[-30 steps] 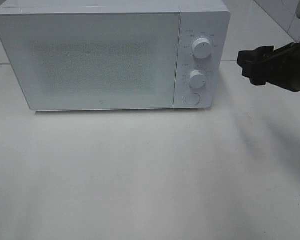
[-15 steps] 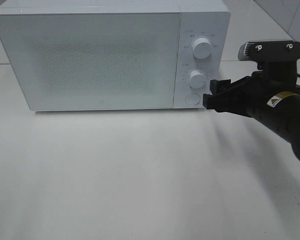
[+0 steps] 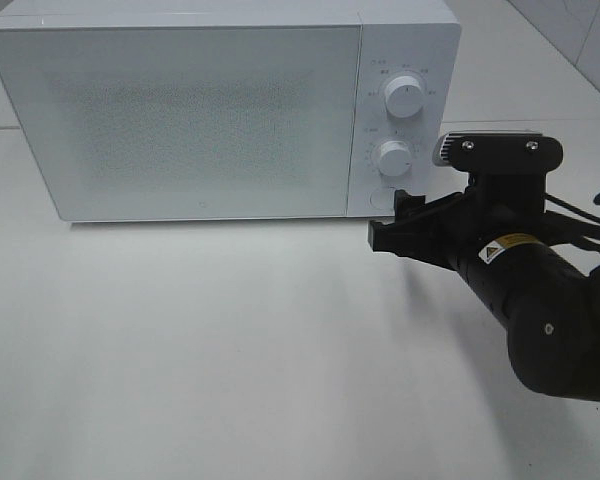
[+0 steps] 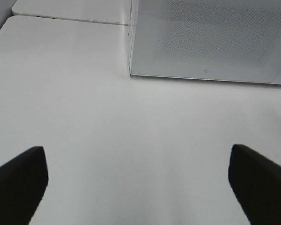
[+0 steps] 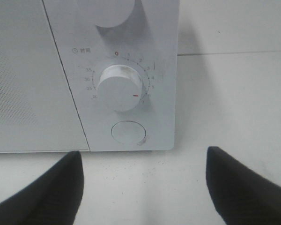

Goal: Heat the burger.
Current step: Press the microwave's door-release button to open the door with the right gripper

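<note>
The burger shows in none of the views, so its look and place cannot be told; the microwave (image 3: 180, 120) stands at the back of the white table (image 3: 230, 340) with its door (image 3: 190, 115) shut, and the door's speckled, frosted panel lets nothing inside be seen. In the exterior high view the right gripper (image 3: 390, 220) covers part of the round button (image 3: 383, 197) below the two dials, and the arm behind it runs off the right edge; the left arm is out of that view. The right wrist view shows the button (image 5: 127, 132) whole, under the timer dial (image 5: 119, 87), whose red mark sits near the 6; the upper dial (image 3: 404, 98) is cut off there. The right gripper (image 5: 144, 157) has its dark fingers spread wide, holding nothing; the left gripper (image 4: 136, 154) is likewise spread wide over bare table, facing the microwave's front left corner. Half a second ago the right gripper was higher and further right, beside the lower dial (image 3: 392, 157); it has since come down and leftward, in front of the button.
</note>
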Controlling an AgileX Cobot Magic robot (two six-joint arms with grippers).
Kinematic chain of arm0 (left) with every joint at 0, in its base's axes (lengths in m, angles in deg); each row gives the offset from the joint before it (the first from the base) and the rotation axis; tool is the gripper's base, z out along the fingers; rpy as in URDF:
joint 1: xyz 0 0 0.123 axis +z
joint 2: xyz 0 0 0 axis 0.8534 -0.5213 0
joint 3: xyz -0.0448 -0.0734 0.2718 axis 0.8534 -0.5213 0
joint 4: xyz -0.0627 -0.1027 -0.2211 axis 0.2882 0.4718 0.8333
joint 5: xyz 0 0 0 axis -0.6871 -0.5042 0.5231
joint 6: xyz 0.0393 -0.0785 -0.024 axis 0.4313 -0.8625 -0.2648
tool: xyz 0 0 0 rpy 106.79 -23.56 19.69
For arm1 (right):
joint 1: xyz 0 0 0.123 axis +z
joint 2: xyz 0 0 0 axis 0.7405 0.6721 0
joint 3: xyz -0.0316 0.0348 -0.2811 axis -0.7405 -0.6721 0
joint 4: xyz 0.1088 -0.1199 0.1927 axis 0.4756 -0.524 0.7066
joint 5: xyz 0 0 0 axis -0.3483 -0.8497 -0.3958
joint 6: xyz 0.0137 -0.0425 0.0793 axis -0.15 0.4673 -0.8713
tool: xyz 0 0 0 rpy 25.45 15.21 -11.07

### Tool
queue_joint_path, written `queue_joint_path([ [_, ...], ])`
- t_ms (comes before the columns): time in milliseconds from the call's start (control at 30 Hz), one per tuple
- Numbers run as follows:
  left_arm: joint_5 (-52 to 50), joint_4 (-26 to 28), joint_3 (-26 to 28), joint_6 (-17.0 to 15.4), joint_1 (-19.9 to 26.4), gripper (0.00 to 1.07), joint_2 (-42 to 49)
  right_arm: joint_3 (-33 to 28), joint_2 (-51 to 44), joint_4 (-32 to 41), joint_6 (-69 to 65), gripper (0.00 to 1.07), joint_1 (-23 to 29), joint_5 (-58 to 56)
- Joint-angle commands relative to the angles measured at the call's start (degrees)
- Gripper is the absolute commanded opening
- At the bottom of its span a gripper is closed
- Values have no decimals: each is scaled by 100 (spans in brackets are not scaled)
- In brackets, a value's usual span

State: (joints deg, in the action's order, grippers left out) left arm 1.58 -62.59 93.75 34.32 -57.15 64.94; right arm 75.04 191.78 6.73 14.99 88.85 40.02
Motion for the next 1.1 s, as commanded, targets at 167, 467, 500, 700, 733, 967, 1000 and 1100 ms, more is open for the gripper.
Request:
queue_joint_path([
  [167,0,17,-29,-34,23,98,40,6,17,11,-2389,58,11,120],
  [467,0,17,-29,-34,23,98,40,6,17,11,-6205,20,11,103],
  [500,0,17,-29,-34,23,98,40,6,17,11,-6606,17,11,103],
  [700,0,17,-29,-34,23,98,40,6,17,17,-7895,2,11,103],
  [733,0,17,-29,-34,23,98,40,6,17,29,-8079,0,11,103],
  [967,0,17,-29,-34,23,98,40,143,17,29,-8107,0,-29,57],
  [1000,0,17,-29,-34,23,98,40,178,17,29,-8084,0,-29,34],
  [1100,0,17,-29,-34,23,98,40,309,57,29,-7970,0,-29,-57],
])
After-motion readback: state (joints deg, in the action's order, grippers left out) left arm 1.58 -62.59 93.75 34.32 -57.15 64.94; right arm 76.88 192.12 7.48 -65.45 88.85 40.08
